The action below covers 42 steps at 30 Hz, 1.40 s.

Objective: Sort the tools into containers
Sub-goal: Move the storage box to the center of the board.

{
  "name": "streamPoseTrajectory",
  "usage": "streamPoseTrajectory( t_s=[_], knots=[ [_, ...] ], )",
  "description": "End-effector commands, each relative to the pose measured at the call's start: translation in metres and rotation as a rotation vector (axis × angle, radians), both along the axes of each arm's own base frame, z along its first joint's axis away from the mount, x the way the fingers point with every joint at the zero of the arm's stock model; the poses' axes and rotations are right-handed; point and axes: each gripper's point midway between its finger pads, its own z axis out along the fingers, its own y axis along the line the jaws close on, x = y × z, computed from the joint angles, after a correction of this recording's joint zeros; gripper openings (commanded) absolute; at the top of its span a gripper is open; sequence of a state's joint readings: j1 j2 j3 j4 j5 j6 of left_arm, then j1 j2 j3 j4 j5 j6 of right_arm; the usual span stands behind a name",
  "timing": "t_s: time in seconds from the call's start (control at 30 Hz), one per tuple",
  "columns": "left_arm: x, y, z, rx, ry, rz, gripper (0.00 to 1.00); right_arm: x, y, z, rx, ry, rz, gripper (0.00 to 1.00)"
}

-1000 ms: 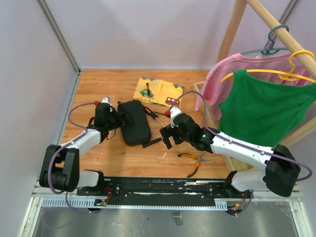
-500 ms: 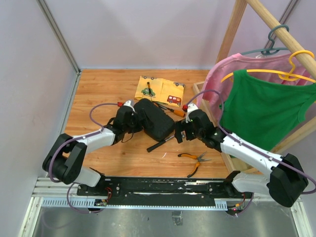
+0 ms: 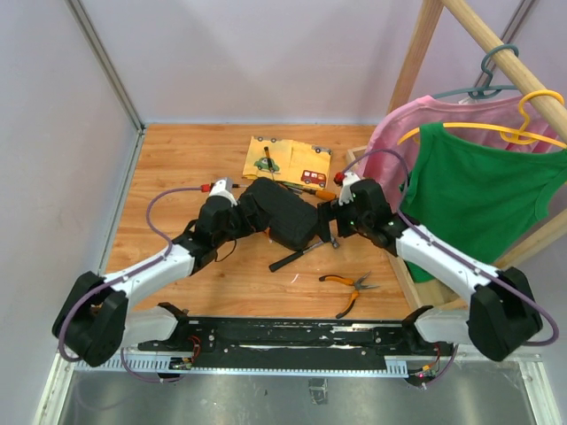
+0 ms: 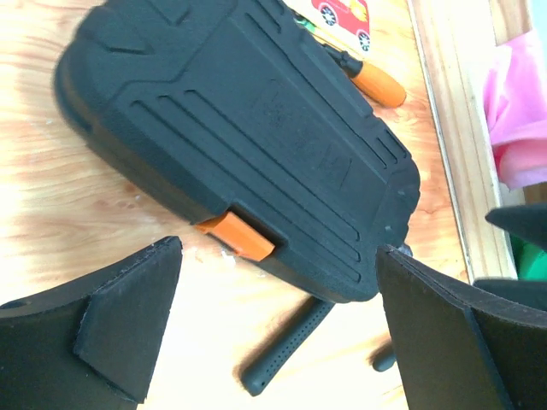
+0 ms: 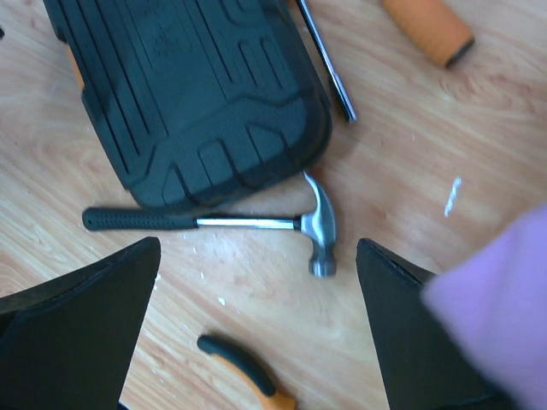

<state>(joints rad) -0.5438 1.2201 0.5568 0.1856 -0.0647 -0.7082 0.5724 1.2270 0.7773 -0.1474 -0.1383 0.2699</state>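
Note:
The black ribbed tool case (image 3: 283, 212) lies shut on the wooden table, its orange latch (image 4: 242, 239) facing my left gripper. My left gripper (image 3: 244, 218) is open at the case's left end, with the case just beyond its fingertips (image 4: 111, 316). My right gripper (image 3: 330, 226) is open and empty at the case's right end. The steel claw hammer (image 3: 301, 255) lies in front of the case and shows in the right wrist view (image 5: 256, 222). The orange-handled pliers (image 3: 347, 285) lie nearer the front. An orange-handled screwdriver (image 3: 323, 193) and a thin dark screwdriver (image 5: 325, 60) lie behind the case.
A yellow cloth printed with cars (image 3: 285, 164) lies at the back. The wooden clothes rack (image 3: 416, 62) with pink and green shirts (image 3: 478, 195) stands at the right, its base (image 3: 376, 212) just behind my right arm. Grey walls close off the left and back.
The case has slid right and turned, now lying across between both grippers. My left gripper followed it to the right. My right gripper drew back to the right, still near the hammer.

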Motion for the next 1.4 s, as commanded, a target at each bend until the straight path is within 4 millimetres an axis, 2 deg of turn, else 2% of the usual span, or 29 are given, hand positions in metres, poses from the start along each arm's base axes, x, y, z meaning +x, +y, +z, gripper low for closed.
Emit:
streamPoseTrajectory(
  t_s=[0.0, 0.2, 0.23, 0.4, 0.57, 0.8, 1.1, 1.37],
  knots=[
    [-0.006, 0.031, -0.009, 0.025, 0.006, 0.105, 0.99, 0.031, 0.027, 0.022, 0.077, -0.029, 0.094, 0.99],
    [-0.015, 0.062, -0.02, 0.026, 0.029, 0.174, 0.99, 0.073, 0.05, 0.021, 0.099, -0.013, 0.12, 0.99],
    [-0.016, 0.065, -0.021, 0.026, 0.03, 0.181, 0.99, 0.079, 0.054, 0.013, 0.093, 0.006, 0.123, 0.99],
    [-0.024, 0.073, -0.027, 0.034, 0.038, 0.204, 0.99, 0.105, 0.077, 0.003, 0.102, 0.039, 0.178, 0.99],
    [-0.028, 0.081, -0.031, 0.04, 0.042, 0.234, 0.99, 0.119, 0.091, -0.013, 0.096, 0.077, 0.216, 1.0],
    [-0.029, 0.082, -0.032, 0.031, 0.025, 0.234, 0.99, 0.102, 0.099, -0.033, 0.135, 0.159, 0.274, 0.94],
    [-0.025, 0.071, -0.027, -0.029, -0.032, 0.19, 0.99, 0.056, 0.094, -0.059, 0.13, 0.268, 0.285, 0.91],
    [-0.02, 0.057, -0.026, -0.073, -0.04, 0.137, 0.99, 0.012, 0.105, -0.048, 0.142, 0.289, 0.326, 0.9]
  ],
)
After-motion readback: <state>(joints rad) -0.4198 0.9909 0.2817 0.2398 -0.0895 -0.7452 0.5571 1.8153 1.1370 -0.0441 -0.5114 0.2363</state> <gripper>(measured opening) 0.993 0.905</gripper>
